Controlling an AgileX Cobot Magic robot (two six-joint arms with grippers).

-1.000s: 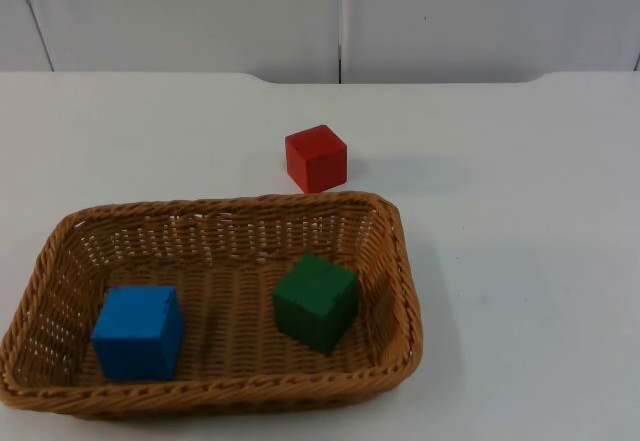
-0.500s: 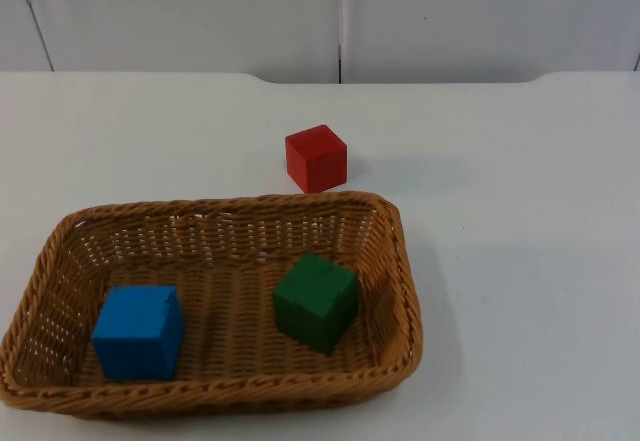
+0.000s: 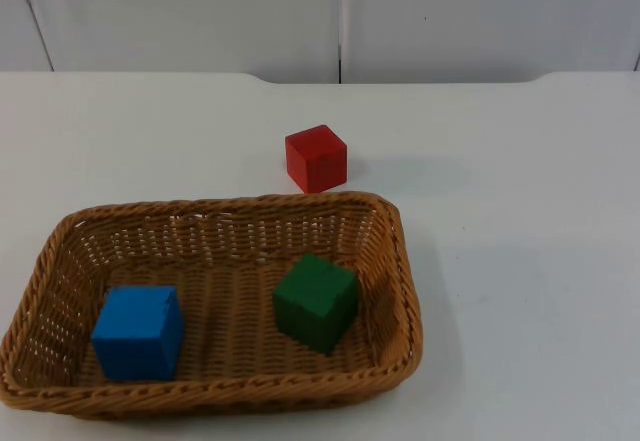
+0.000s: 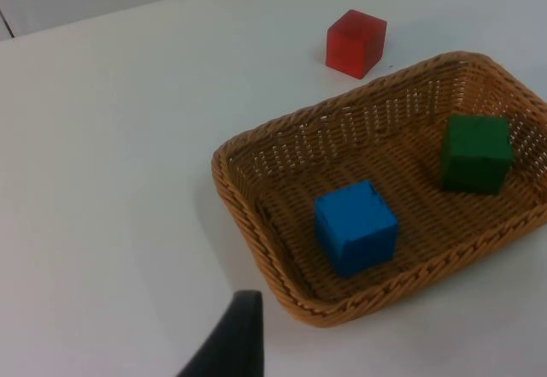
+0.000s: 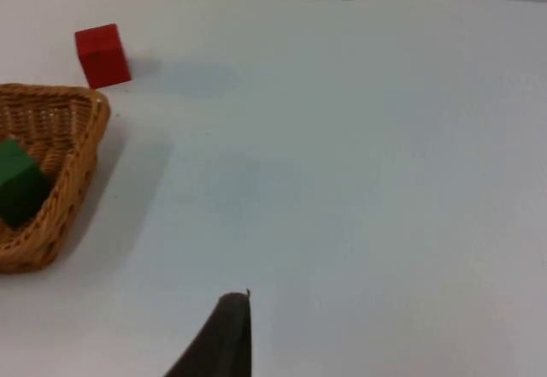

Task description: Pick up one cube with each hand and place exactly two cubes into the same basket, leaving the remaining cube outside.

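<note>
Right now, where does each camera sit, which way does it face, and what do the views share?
Top view: fixed above, looking down and forward at the wicker basket, blue cube, green cube, and red cube outside.
Left wrist view: on the left arm, facing the basket's blue-cube end; one black fingertip of the left pincer shows.
Right wrist view: on the right arm, facing bare table beside the basket; one fingertip of the right pincer shows.
Shared: basket, green and red cubes.

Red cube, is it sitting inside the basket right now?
No, the red cube sits on the table just beyond the basket rim.
</note>
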